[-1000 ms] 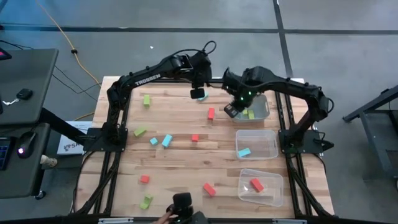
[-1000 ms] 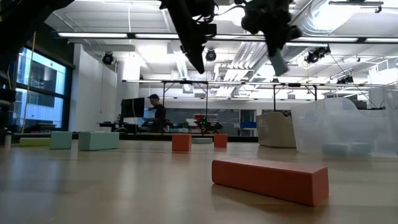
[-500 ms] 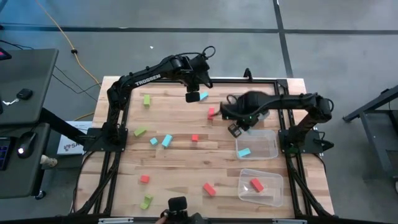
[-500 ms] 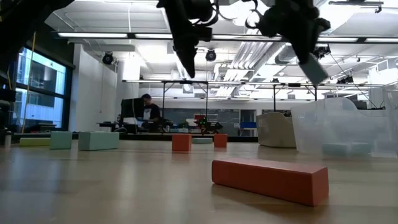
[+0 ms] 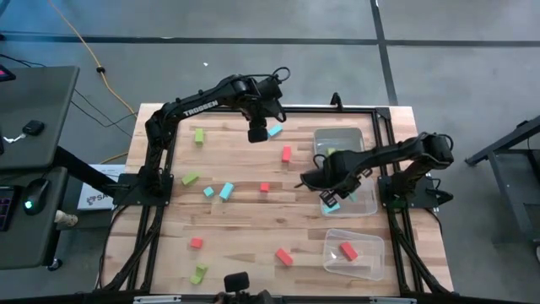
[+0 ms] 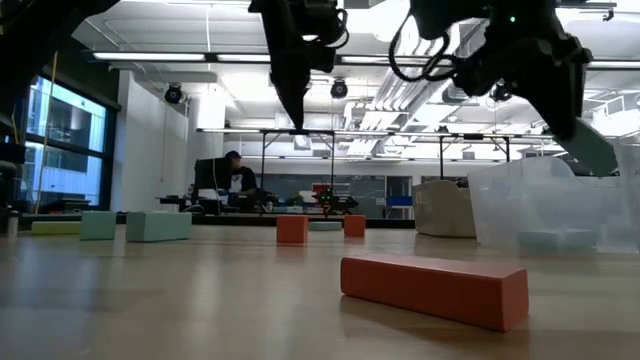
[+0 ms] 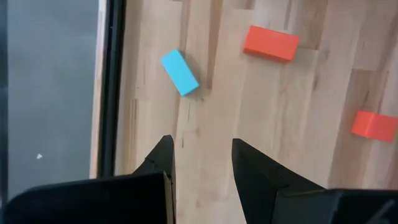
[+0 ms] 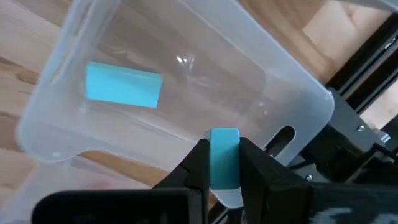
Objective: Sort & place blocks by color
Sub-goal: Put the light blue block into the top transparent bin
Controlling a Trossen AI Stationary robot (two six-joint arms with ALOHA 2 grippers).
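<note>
My right gripper [image 5: 330, 199] [image 8: 224, 163] is shut on a light blue block [image 8: 224, 155], over the right part of the middle clear bin [image 5: 361, 182]. Another light blue block [image 8: 123, 85] lies on that bin's floor. My left gripper [image 5: 256, 132] [image 7: 202, 163] hangs open above the far part of the table, nothing between its fingers. A light blue block [image 7: 180, 72] lies flat just beyond it, beside the table's far frame rail. Red [image 5: 286, 154], green [image 5: 190, 178] and light blue [image 5: 226, 191] blocks lie scattered on the wood. My right gripper pinches the light blue block's two sides [image 8: 224, 173] between its two fingers. The block's free end sticks out past the fingertips. The fingers come from above, slanting steeply down. The block is lifted clear, above the middle bin.
The far bin [image 5: 340, 135] holds green blocks; the near bin [image 5: 371, 263] holds a red block [image 5: 348, 250]. More red blocks [image 5: 283, 256] [image 5: 196, 243] and a green one [image 5: 198, 274] lie near the front edge. A black frame rail runs round the table.
My right gripper has swung from over the far bin toward the table's near edge and sunk over the middle bin, turning about its own line, the blue block still in its fingers. My left gripper has tipped further downward, staying open and shifting a little toward the near edge.
</note>
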